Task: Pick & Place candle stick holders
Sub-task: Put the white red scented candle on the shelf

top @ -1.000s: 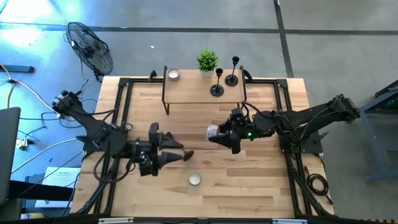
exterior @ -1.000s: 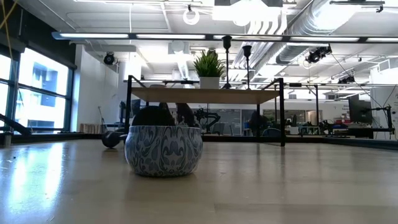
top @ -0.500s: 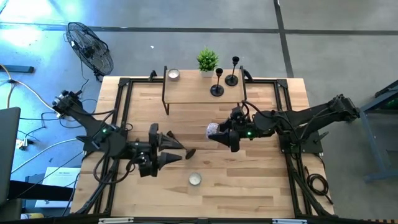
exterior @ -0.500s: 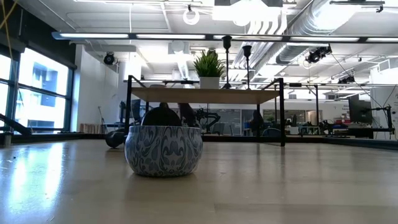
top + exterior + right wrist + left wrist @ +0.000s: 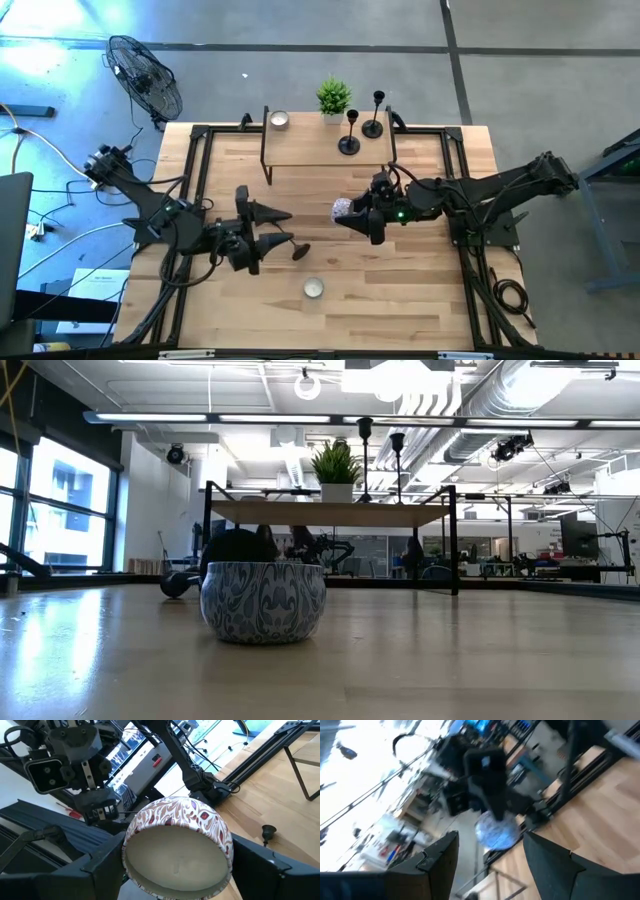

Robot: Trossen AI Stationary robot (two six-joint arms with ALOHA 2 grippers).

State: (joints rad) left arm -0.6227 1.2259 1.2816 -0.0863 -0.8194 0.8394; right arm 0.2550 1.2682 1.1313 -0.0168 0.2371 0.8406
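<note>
Centre frame, the left gripper [image 5: 288,227] stands parted and empty beside a black candlestick [image 5: 300,250] on the counter [image 5: 420,290] — probably light, rigid and slick, best pinched at its thin stem — while the right gripper [image 5: 350,215] clamps a patterned tin [image 5: 177,855].

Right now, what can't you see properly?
- Left gripper: whether it holds the lying candlestick. Too small from above, and blurred in its wrist view.
- Low view: the near tin hides most of the dark shape behind it.
- Right wrist view: the held tin blocks much of the table.
</note>
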